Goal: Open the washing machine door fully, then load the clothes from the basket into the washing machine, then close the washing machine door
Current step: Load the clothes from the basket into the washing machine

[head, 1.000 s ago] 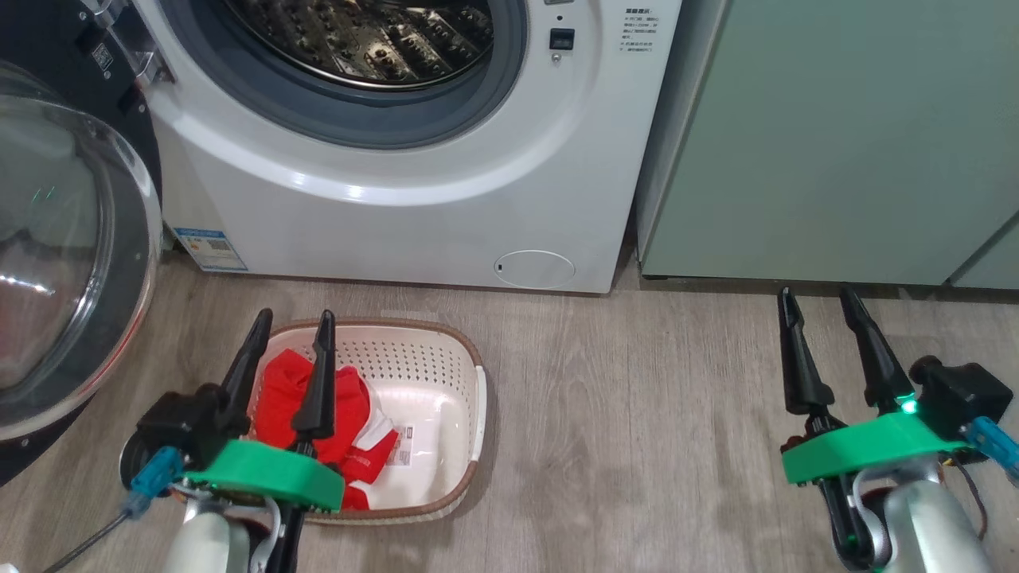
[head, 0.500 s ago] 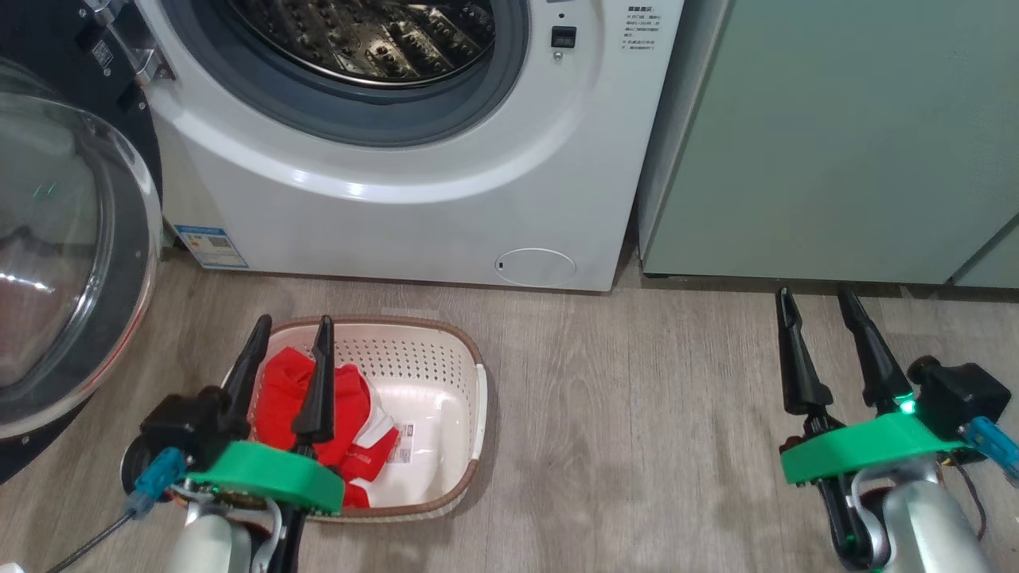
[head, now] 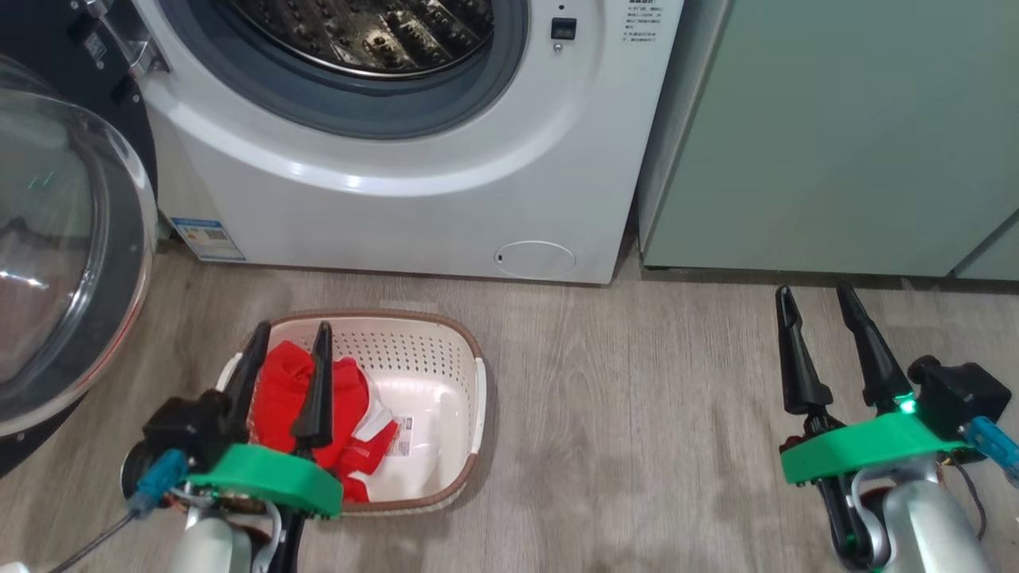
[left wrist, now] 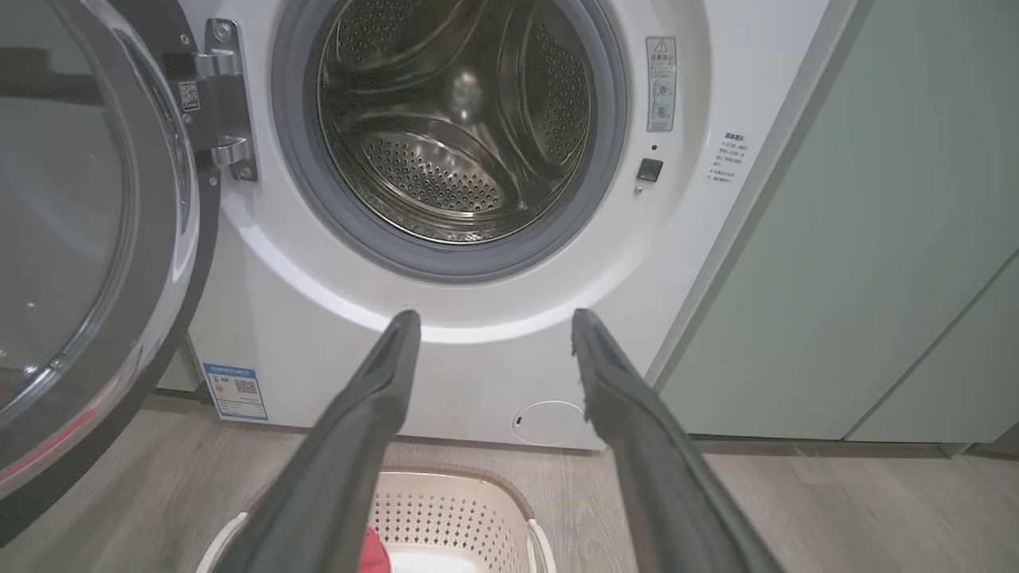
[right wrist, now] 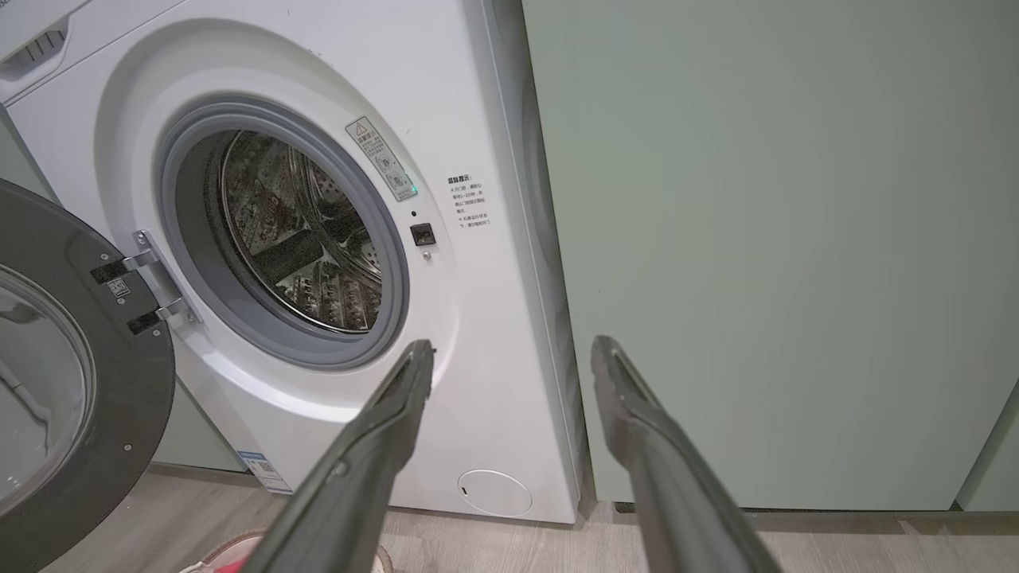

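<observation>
The washing machine (head: 398, 199) stands white ahead, its steel drum (left wrist: 454, 119) bare inside the grey ring. The washing machine door (head: 56, 263) hangs swung wide to the left, glass bowl facing me. On the floor in front sits the basket (head: 430, 358), with the red clothes (head: 283, 390) bunched in its left half. My left gripper (head: 292, 328) hovers open above the clothes, touching nothing; in the left wrist view its open gripper (left wrist: 493, 314) points at the washer front. My right gripper (head: 814, 290) is open and empty over the floor to the right.
Pale green cabinets (head: 836, 135) fill the right side, flush against the washer. A small round white flap (head: 535, 259) sits low on the washer front. Grey wood floor (head: 637, 414) stretches between the basket and my right gripper.
The head view has shifted slightly, so the washer and basket sit a little higher in the picture. Both grippers stay open in about the same places.
</observation>
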Controlling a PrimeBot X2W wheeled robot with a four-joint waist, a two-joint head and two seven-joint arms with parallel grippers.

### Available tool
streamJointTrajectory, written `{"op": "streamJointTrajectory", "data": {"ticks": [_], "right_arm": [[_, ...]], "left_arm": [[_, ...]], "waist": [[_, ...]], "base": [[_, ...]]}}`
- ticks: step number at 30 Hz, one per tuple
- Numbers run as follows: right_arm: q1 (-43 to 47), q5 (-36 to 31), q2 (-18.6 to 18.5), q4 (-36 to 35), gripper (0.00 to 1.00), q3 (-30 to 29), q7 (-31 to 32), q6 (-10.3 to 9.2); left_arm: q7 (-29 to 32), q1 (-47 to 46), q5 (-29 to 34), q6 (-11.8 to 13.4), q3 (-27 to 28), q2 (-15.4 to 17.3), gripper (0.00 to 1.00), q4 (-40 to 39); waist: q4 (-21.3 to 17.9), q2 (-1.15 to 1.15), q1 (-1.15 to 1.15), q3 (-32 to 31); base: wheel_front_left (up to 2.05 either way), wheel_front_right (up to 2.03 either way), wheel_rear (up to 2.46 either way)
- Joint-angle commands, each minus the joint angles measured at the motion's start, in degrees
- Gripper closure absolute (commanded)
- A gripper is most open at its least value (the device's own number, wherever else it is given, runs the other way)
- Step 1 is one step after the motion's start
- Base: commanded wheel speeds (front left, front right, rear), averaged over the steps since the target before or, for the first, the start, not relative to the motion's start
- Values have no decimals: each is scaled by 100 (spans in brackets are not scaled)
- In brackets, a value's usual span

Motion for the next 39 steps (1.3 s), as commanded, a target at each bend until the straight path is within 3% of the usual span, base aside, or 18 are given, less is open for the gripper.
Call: {"op": "streamJointTrajectory", "data": {"ticks": [1,5,14,23,32,39], "right_arm": [[-160,27,-7,-204,0,137,-52,0],[-211,12,-7,-220,0,172,-52,0],[-535,-85,-7,-296,0,323,-52,0],[-935,-155,-7,-465,0,445,-52,0],[-1250,0,-7,-551,0,607,-52,0],[-1475,245,-7,-657,0,785,-52,0]], "left_arm": [[-28,-160,77,37,202,50,0,-125],[-28,-243,272,206,205,50,0,240],[-28,-964,729,169,300,215,0,1609],[-28,-2300,1288,217,217,851,0,3255],[-28,-3581,2018,36,-515,1498,0,4713],[-15,-4483,2441,46,-940,1904,0,5646]], "waist": [[-6,0,0,40],[-29,0,0,313],[-140,0,0,1410],[-385,0,0,2599],[-687,0,0,3449],[-941,0,0,3971]], "base": [[0,0,0],[0,0,0],[0,0,0],[0,0,0],[0,0,0],[0,0,0]]}}
